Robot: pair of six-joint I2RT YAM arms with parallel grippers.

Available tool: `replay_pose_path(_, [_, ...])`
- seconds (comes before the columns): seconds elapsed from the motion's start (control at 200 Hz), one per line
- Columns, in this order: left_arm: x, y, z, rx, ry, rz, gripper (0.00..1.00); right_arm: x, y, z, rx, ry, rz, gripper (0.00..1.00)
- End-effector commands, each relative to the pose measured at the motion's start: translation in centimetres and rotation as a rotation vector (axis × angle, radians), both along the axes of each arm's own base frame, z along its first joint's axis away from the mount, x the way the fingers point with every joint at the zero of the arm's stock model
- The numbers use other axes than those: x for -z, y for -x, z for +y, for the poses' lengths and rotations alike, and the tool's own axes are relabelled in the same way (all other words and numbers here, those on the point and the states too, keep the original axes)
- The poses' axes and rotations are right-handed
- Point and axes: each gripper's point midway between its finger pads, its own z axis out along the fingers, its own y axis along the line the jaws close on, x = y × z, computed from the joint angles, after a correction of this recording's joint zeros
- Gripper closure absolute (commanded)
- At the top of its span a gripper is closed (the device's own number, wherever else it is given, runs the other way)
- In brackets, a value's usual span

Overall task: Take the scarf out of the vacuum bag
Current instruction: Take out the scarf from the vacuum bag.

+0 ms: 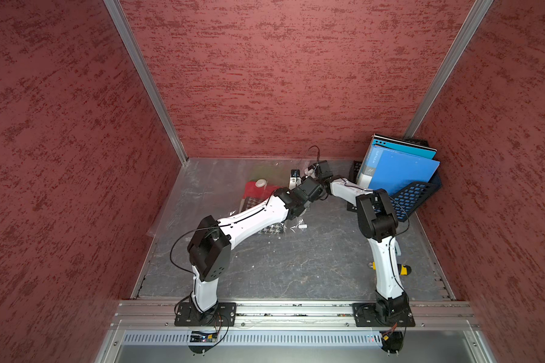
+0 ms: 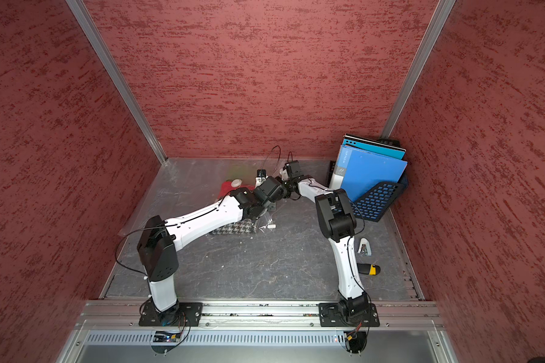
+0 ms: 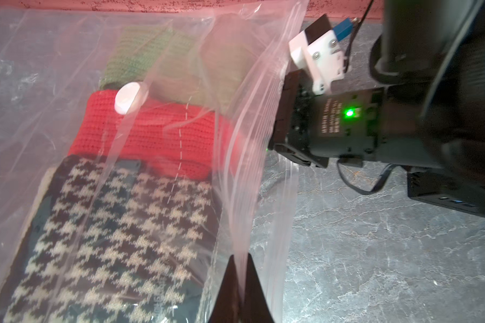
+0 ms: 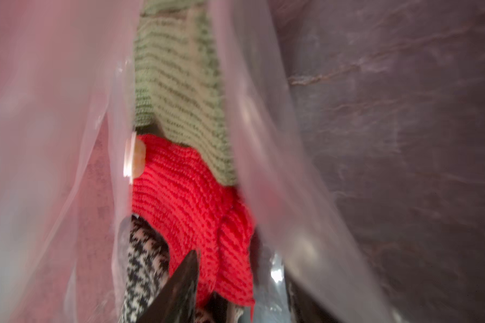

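Left wrist: left gripper (image 3: 241,282) clamps vacuum bag (image 3: 39,84) covering red scarf (image 3: 151,131); right gripper (image 4: 244,274) unclear.

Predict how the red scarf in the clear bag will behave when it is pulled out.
The red scarf is chunky loose knit: probably floppy and stretchy, not stiff. It touches the green scarf and checked scarf, so it may drag them. The bag is thin, crinkled film, likely to lift too.
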Motion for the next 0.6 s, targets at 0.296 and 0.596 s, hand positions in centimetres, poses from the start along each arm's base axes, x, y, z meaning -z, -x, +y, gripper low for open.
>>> replay_pose_path(0.296, [-1.5,0.5,-0.6,0.033,0.013,-0.006,1.00,0.8,-3.0,1.7,0.021,0.045,-0.082,0.49])
replay_pose_path(0.596, [-0.7,0.3,-0.3,0.026,0.022,0.011,1.00,2.4,-2.4,4.5,-0.029,0.002,-0.054,0.59])
